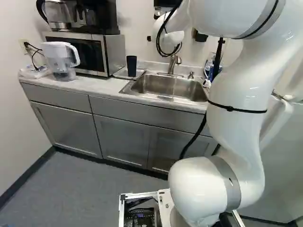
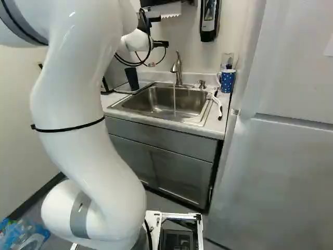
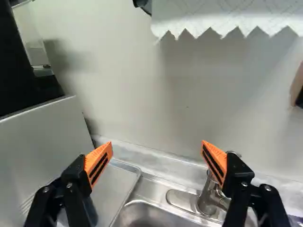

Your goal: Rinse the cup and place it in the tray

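Cup (image 2: 132,78) stands within tray (image 3: 117,182) edges; looks light, stiff, likely slick wet. Grip mid-wall. Gripper (image 3: 156,144) wide open, empty.

cup (image 1: 131,66): dark, upright, on tray (image 3: 117,182) | tray: grey, flat, beside sink (image 1: 165,86)

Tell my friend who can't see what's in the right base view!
A big white robot arm bends before a sink, where water runs from the tap. A dark cup stands on the tray beside it; across the sink is a blue spotted mug, near a fridge.
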